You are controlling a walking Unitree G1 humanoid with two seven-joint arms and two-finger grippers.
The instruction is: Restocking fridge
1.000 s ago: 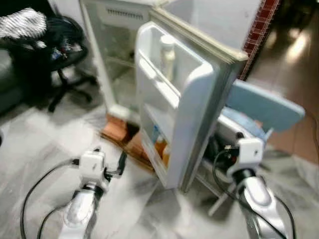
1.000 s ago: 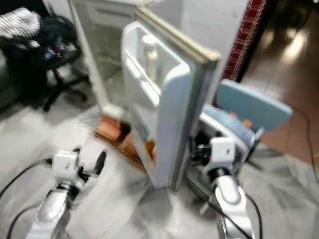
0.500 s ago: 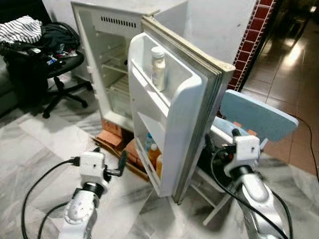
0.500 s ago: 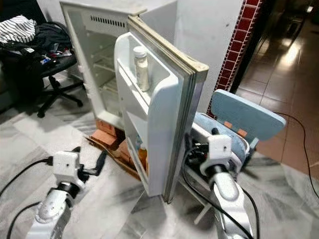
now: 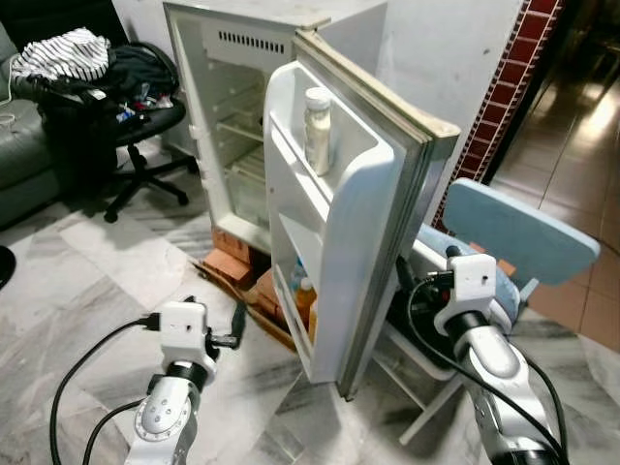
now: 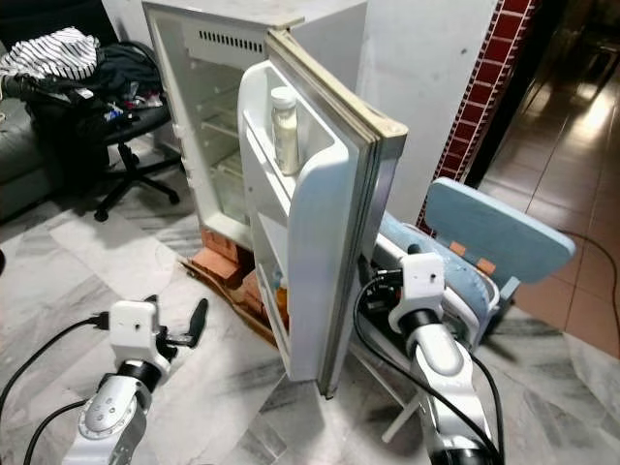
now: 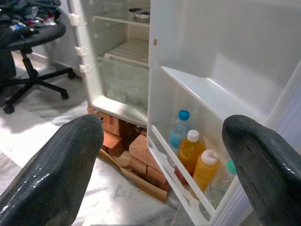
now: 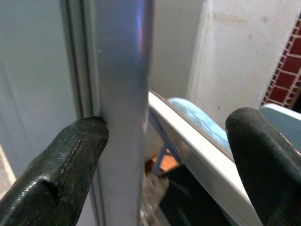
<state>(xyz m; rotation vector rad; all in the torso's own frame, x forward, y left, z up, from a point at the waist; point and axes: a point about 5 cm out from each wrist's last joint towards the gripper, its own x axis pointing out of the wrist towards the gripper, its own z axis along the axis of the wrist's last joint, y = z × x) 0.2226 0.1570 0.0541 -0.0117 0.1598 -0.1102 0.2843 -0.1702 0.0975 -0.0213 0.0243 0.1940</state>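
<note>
Head views: small white fridge (image 5: 232,116) stands open on bricks (image 5: 235,254), its door (image 5: 358,223) swung wide toward the robot. Top door shelf holds one pale bottle (image 5: 318,129); bottom shelf holds a few drink bottles. Left pincer (image 5: 237,325) is low over the marble floor (image 5: 107,281), in front of the door's inner side, carrying nothing. Right arm reaches behind the door's outer face, beside a blue chair (image 5: 518,232); its fingers show there by the door. An office chair (image 5: 116,116) heaped with clothes stands well off to the left.

Left wrist view: fingers (image 7: 56,165) spread wide, empty. Between them, the lower door shelf with a blue-capped water bottle (image 7: 178,129) and two orange bottles (image 7: 195,150), and the fridge interior with a dish on its upper shelf.

Right wrist view: right pincer (image 8: 164,155) wide open, straddling the door's edge; one finger (image 8: 77,155) touches the door, the other stands clear. Nothing clamped.

Judgement: the door-handling step; no item for restocking is in either pincer. Next move likely calls for pushing the door closed with the right arm.
</note>
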